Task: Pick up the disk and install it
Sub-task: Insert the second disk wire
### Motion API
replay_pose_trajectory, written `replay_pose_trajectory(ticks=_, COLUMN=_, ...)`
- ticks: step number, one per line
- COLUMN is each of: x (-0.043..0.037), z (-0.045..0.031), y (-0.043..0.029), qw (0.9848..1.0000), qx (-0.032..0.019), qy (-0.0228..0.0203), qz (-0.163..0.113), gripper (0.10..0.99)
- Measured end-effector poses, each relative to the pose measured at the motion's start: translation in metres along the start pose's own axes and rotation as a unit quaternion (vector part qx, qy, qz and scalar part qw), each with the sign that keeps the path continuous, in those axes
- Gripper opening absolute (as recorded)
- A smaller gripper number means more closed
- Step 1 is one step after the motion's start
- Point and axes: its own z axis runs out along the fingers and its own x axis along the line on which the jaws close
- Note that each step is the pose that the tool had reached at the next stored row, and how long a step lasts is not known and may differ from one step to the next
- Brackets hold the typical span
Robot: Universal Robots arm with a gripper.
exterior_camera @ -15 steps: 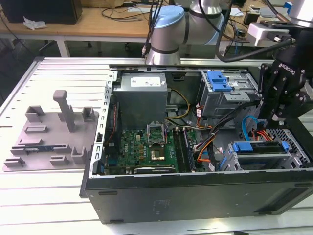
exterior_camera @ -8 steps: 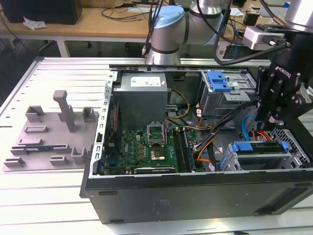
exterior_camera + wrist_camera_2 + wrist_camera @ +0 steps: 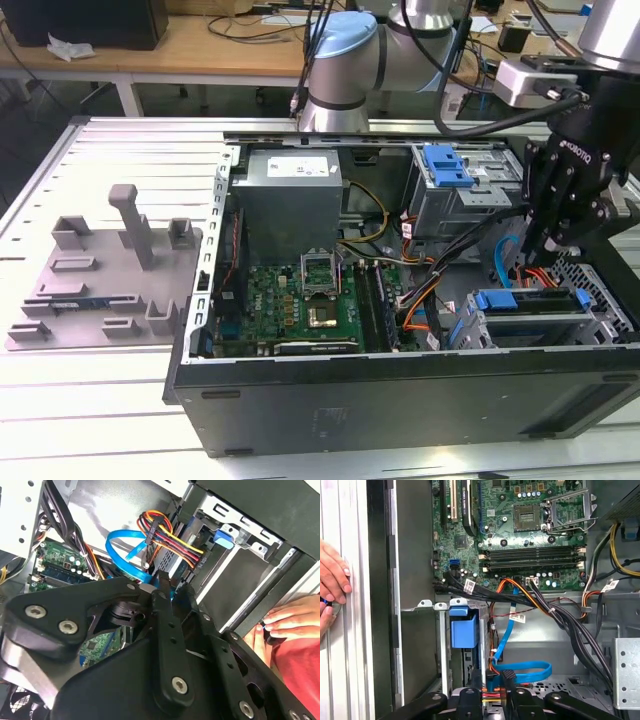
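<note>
My claw hangs with fingers partly closed, just above the disk seated in its bay.

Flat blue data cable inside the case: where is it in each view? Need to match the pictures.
Exterior view: blue cable at the exterior view's right, just beside the pincer.
Second wrist view: blue cable looped beside the red-yellow-black wire bundle.
First wrist view: blue cable in a flat loop near the blue latch tab.
Shared landmark: green motherboard.
</note>
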Motion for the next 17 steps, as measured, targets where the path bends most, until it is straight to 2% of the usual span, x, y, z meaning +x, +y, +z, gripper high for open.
replay_pose_trajectory(ticks=2, x=0.0, z=0.0004, y=0.0, qw=1.0, qx=0.0, qy=0.0, qz=0.0, gripper=0.271)
replay_pose_trajectory(ticks=3, x=-0.0001, z=0.0006, y=0.0, qw=1.0, qx=0.0, qy=0.0, qz=0.0, gripper=0.204)
replay_pose_trajectory(ticks=4, x=-0.0001, z=0.0006, y=0.0, qw=1.0, qx=0.0, qy=0.0, qz=0.0, gripper=0.204)
replay_pose_trajectory(ticks=5, x=-0.0001, z=0.0007, y=0.0, qw=1.0, qx=0.0, qy=0.0, qz=0.0, gripper=0.161)
replay_pose_trajectory(ticks=17, x=0.0005, z=0.0011, y=0.0, qw=1.0, qx=0.0, qy=-0.0011, qz=0.0, gripper=0.161)
